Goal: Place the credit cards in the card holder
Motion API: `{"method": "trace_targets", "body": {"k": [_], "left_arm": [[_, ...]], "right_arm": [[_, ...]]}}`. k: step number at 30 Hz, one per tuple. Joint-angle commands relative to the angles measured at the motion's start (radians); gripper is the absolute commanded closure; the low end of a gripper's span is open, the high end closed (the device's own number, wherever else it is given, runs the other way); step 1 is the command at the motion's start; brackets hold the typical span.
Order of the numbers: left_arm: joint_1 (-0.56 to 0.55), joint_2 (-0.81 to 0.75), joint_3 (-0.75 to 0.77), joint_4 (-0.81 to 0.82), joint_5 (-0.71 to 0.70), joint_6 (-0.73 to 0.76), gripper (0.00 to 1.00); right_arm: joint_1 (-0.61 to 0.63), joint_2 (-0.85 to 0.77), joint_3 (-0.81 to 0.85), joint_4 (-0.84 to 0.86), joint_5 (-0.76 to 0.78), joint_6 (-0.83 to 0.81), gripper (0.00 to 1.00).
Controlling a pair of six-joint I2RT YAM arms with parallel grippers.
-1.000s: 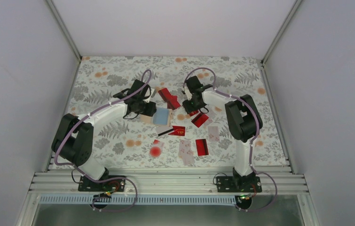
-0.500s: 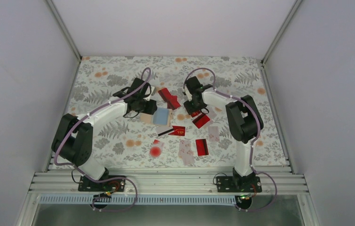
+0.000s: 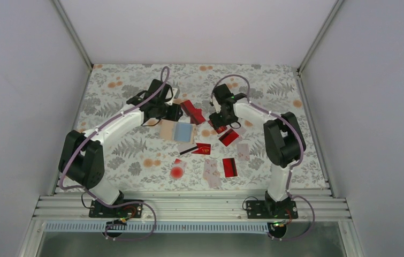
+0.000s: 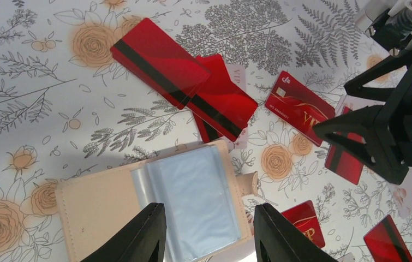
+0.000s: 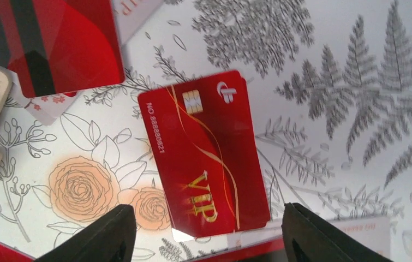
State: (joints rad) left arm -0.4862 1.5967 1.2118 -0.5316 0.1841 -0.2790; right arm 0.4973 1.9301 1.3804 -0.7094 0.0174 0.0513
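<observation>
My left gripper (image 4: 212, 243) is partly open and holds nothing. Its two fingers (image 4: 148, 232) hang over the card holder (image 4: 100, 210). The holder lies open and flat on the flowery table (image 4: 23, 109). Its tan side is on the left, and its light blue lining (image 4: 192, 199) is right under my fingers. My fingertips are well above it and do not touch it.

Just past the holder lie two red cards with black stripes (image 4: 160, 63). One lies partly on top of the other.

My right gripper (image 5: 209, 240) is wide open and empty too. It hangs over a red VIP card (image 5: 206, 153) that lies flat with its face up.

From above, more credit cards (image 3: 229, 167) lie spread out on the table near the holder. Some are red and some are pale. All of them are outside it.
</observation>
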Motion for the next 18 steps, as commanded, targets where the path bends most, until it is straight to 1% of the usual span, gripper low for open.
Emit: {"method": "trace_targets", "body": {"k": [1, 4, 7, 8, 11, 14, 18], "left_arm": [[0.0, -0.019, 0.034, -0.02, 0.02, -0.013, 0.58], [0.0, -0.025, 0.027, -0.013, 0.02, -0.013, 0.58], [0.0, -0.024, 0.015, 0.001, 0.026, -0.02, 0.58], [0.0, -0.024, 0.012, 0.005, 0.028, -0.021, 0.58], [0.0, -0.022, 0.004, 0.014, 0.035, -0.02, 0.58], [0.001, -0.023, 0.003, 0.016, 0.037, -0.011, 0.58], [0.0, -0.026, -0.013, 0.027, 0.037, -0.005, 0.58]], "right_arm": [[-0.001, -0.044, 0.006, -0.109, 0.034, 0.1, 0.28], [-0.001, -0.079, -0.01, -0.153, 0.012, 0.259, 0.2], [0.0, -0.177, -0.076, -0.127, 0.006, 0.456, 0.08], [-0.001, -0.195, -0.089, -0.123, 0.015, 0.512, 0.02], [-0.002, -0.196, -0.078, -0.135, 0.016, 0.618, 0.01], [-0.004, -0.128, -0.037, -0.214, 0.038, 0.732, 0.01], [-0.004, -0.035, -0.004, -0.322, 0.03, 0.849, 0.01]]}}
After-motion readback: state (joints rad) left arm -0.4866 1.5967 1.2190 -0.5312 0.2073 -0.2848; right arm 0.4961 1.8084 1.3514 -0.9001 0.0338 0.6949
